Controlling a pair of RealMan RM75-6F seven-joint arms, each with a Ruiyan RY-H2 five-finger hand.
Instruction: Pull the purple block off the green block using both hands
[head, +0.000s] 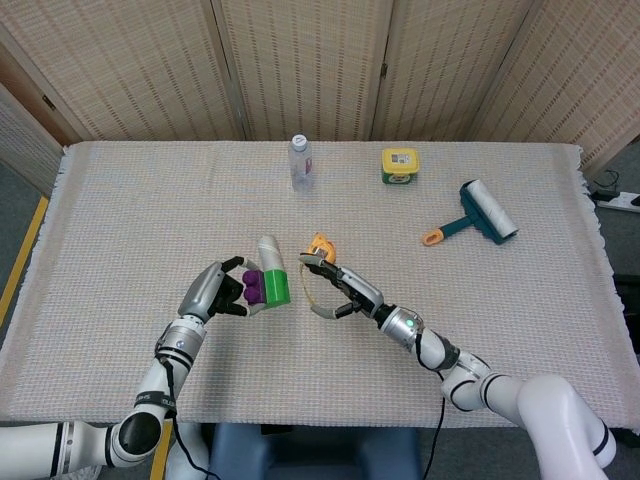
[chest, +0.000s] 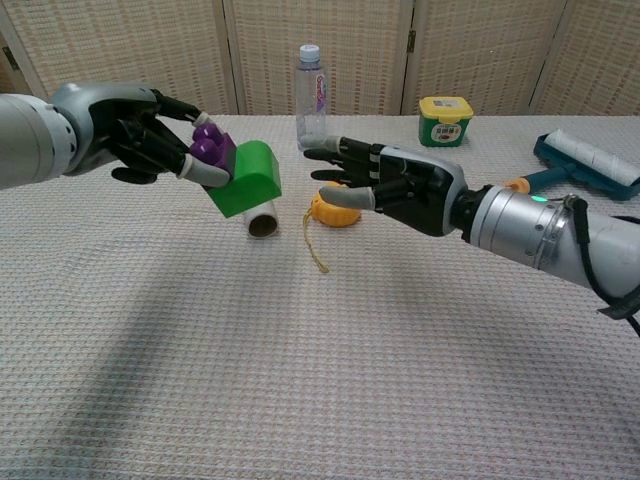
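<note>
So the left hand has the small knobbly purple plastic block pinched, with the chunky green plastic block stuck on it, the pair lifted off the woven surface toward the left of its middle. The right hand is spread and holding nothing, near the green block but not touching. I'd say the trick now is wrapping the right fingers fully around the green block before pulling, then tugging straight apart, not twisting. Watch the yellow tape measure and pale cardboard tube just underneath.
</note>
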